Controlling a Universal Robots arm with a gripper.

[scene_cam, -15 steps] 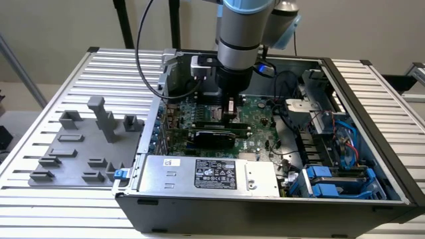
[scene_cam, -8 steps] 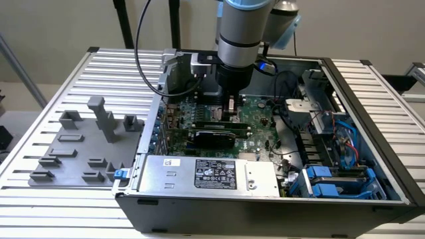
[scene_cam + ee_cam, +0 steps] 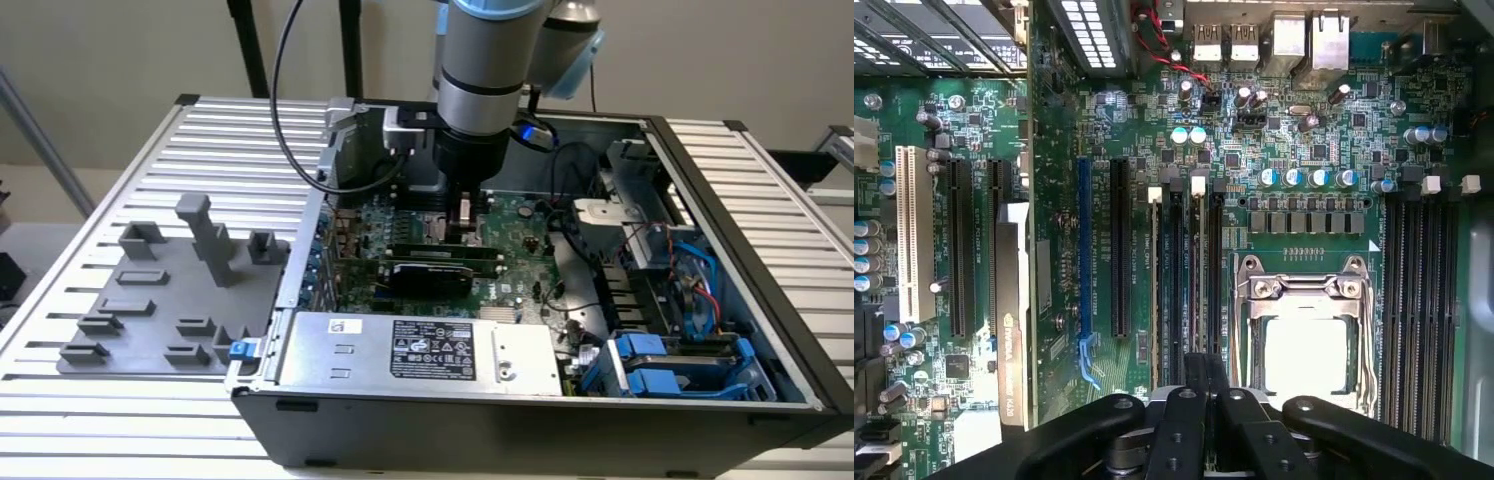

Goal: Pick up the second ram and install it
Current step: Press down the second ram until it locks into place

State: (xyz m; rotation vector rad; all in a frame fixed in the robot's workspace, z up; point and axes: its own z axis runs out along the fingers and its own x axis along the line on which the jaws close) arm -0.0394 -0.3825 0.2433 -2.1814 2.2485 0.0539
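Note:
My gripper [image 3: 462, 234] reaches straight down into the open computer case [image 3: 534, 410], over the green motherboard [image 3: 521, 225]. In the wrist view its dark fingers [image 3: 1184, 400] stand close together on the thin edge of the second ram [image 3: 1199, 280]. That stick stands upright in a memory slot just beside the silver CPU socket [image 3: 1304, 345], with a white latch at its far end. Another ram stick [image 3: 1155, 290] stands in a slot two rows over. In the exterior view the green sticks [image 3: 424, 247] run across directly under the fingers.
A long black card [image 3: 427, 272] stands right beside the ram slots. The power supply [image 3: 414, 350] fills the case's near side, and drive bays with blue cables [image 3: 687, 300] are on the exterior view's right. A grey fixture tray [image 3: 160, 300] lies outside the case on the slatted table.

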